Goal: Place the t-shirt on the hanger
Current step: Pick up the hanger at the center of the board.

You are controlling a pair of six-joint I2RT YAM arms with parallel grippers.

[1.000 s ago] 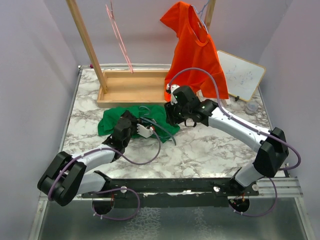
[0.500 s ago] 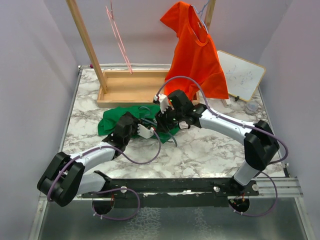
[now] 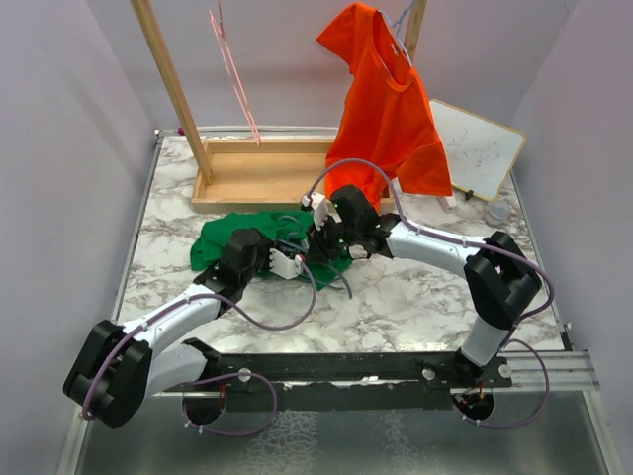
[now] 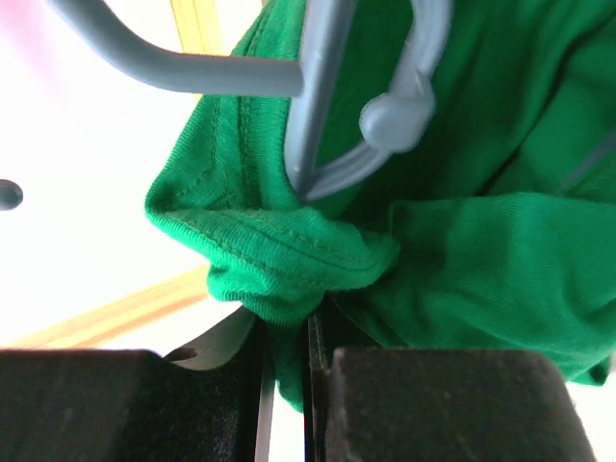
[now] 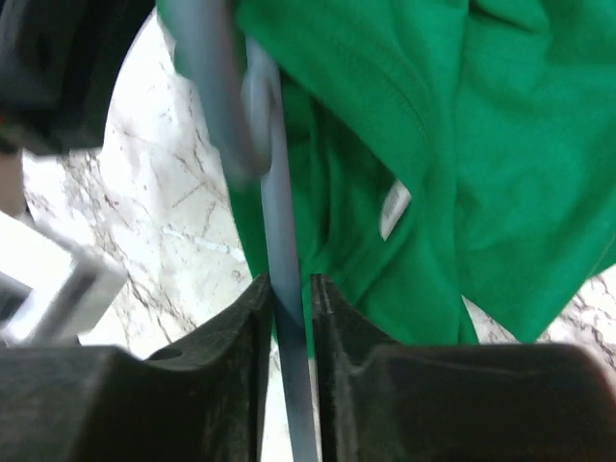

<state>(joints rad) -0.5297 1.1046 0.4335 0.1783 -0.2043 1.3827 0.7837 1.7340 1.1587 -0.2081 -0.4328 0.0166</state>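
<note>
On the marble table (image 3: 396, 297) by the wooden tray (image 3: 262, 178), apparently mid-threading: pinching a fold of the crumpled t-shirt (image 4: 481, 260) in the left gripper (image 4: 287, 351), clamping the hanger (image 5: 276, 192) amid that cloth in the right gripper (image 5: 287, 298), next likely easing it inside.

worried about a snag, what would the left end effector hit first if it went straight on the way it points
The left end effector is shut on a fold of the t-shirt, so it meets more t-shirt at once. The hanger probably comes next, though depth is unclear.
</note>
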